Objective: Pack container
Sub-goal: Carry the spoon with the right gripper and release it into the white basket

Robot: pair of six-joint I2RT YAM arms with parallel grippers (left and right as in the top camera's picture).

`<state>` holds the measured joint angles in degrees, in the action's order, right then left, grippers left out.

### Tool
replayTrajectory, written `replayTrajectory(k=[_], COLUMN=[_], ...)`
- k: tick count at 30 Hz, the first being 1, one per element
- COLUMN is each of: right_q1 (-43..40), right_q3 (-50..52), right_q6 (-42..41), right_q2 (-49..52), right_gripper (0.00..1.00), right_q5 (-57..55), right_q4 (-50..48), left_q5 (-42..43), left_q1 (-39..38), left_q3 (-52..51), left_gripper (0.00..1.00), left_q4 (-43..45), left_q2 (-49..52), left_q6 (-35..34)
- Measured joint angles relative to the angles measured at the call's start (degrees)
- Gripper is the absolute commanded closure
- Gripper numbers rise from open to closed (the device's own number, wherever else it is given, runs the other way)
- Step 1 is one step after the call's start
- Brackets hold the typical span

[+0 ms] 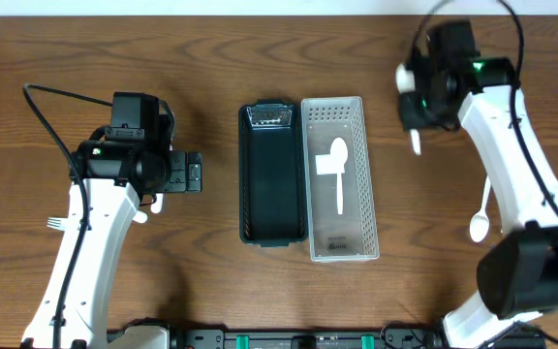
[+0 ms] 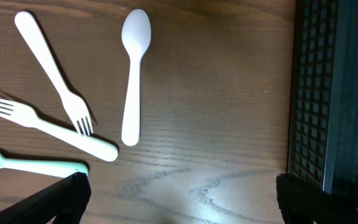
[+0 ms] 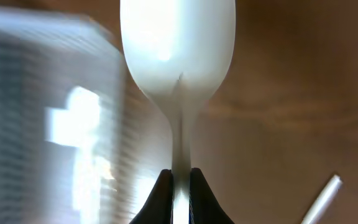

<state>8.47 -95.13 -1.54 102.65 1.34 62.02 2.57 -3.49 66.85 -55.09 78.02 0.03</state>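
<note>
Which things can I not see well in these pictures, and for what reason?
1. Overhead: the left arm hides what lies under it; only a fork's tines and two white handle ends show.
2. Left wrist: the pale handle is cut by the left edge; its head is only partly seen.
3. Right wrist: the white basket is blurred; the spoon in the right pincer passes the top edge.

1. Caught the white container (image 3: 55, 112) only as a blur, right wrist view.
2. Missed the tip of the spoon (image 3: 178, 62), cropped by the top edge.
3. Saw a pale handle (image 2: 33, 163) cut off at the left wrist view's left edge.
4. Glimpsed only the tines of a fork (image 1: 56, 223) and two white handle ends beside the left arm (image 1: 90, 242), overhead.
</note>
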Motion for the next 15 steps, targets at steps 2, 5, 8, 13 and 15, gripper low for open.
replayTrajectory(k=[2,5,8,13,15], right_q1=[2.8,6.64,10.27,15.21,16.85], right_q3=[-2.1,-2.4,-1.49,3.87,7.34], right_q6=[-3.85,-10.69,-17.22,-22.27,-23.17], right_q2=[-0.94,-1.42,-1.14,-0.92,-0.55], right_gripper=[0.97,0.98,0.98,0.97,0.96], right_q5=[0.87,1.92,2.38,2.03,1.88], right_q4=[-0.09,0.31,0.31,-0.24,-0.81], left_q5=[0.0,0.0,0.0,0.0,-0.02], left_q1=[0.0,0.0,0.0,0.0,0.0], left_q3=[0.0,0.0,0.0,0.0,0.0], left_gripper=[0.02,0.02,0.02,0.02,0.02], left_q4=[0.0,0.0,0.0,0.02,0.02], left_q2=[0.0,0.0,0.0,0.0,0.0], left_q6=[0.0,0.0,0.0,0.0,0.0])
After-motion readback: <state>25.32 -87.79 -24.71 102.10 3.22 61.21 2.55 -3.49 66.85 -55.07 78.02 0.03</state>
